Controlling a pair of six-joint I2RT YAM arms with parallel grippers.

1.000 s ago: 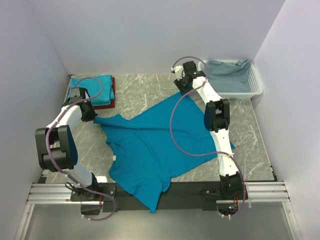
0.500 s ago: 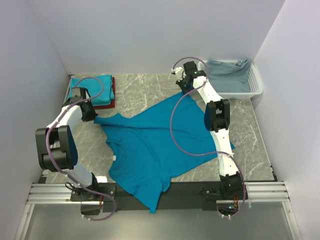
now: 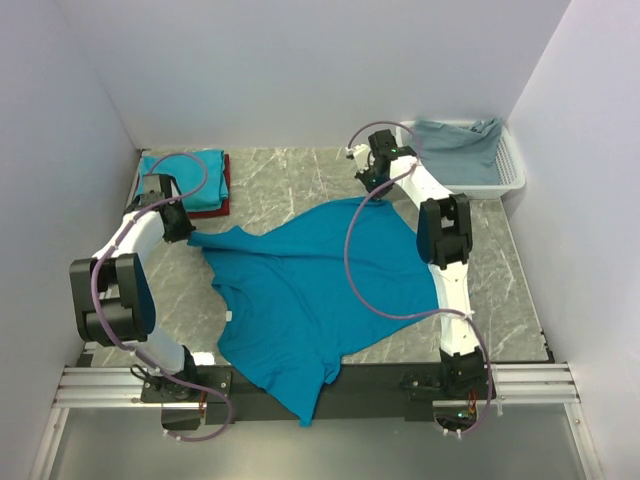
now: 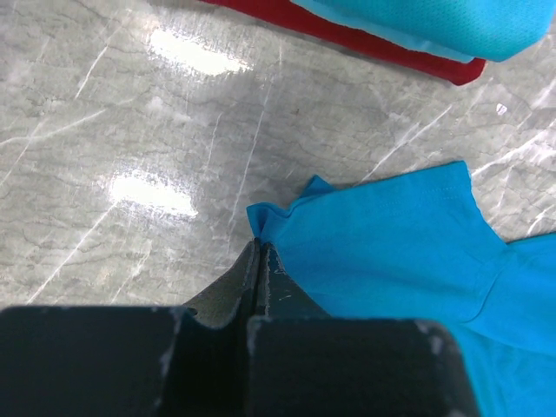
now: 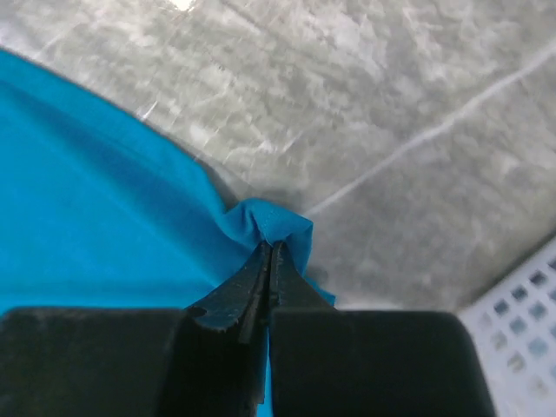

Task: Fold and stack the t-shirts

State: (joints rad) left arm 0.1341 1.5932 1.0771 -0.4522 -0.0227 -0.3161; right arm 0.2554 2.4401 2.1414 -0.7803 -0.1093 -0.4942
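Spreading the teal t-shirt (image 3: pixel 300 290) across the bench (image 3: pixel 290 180), the left claw (image 4: pixel 259 252) clenches a sleeve tip and the right claw (image 5: pixel 269 252) a far corner; the next move probably calls for drawing them apart until the cloth lies flat.

**Desk:** What does your overhead feed show of the room?

**Operator:** I see a grey marble-patterned table (image 3: pixel 290 175) with white veins. It is boxed in by a plain pale back wall (image 3: pixel 300 70), left wall (image 3: pixel 50 150) and right wall (image 3: pixel 590 200).

**Desk:** And the edges?

**Operator:** A white lattice basket (image 3: pixel 510 170) sits in the far right corner. An aluminium rail (image 3: pixel 100 385) runs along the near edge.

**Desk:** Light?

**Operator:** It looks soft and even from above. My left wrist feed shows bright glare patches (image 4: pixel 187 52) on the polished stone.
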